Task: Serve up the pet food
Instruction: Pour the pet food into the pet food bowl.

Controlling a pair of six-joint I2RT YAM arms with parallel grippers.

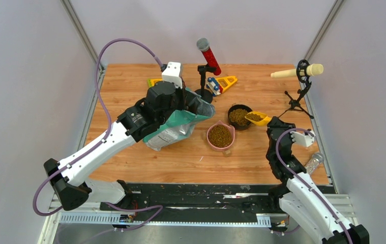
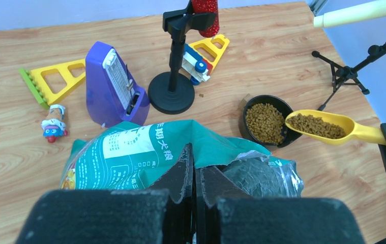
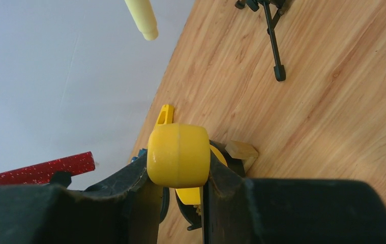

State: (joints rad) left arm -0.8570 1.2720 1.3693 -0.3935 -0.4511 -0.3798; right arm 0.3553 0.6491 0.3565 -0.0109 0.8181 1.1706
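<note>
My right end effector (image 1: 273, 125) clamps the yellow scoop (image 2: 363, 133), with pet food (image 2: 317, 125) heaped in it at the black bowl's (image 2: 243, 122) rim. Next, I judge, I tip it in. My left end effector (image 2: 195, 203) pinches the teal bag (image 2: 129, 157).

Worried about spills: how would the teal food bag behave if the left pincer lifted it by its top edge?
Probably floppy: the teal bag is creased and slumps below the left pincer pinching it. Likely bottom-heavy, as its lower part bulges. Tilting may spill through the torn-open top.
</note>
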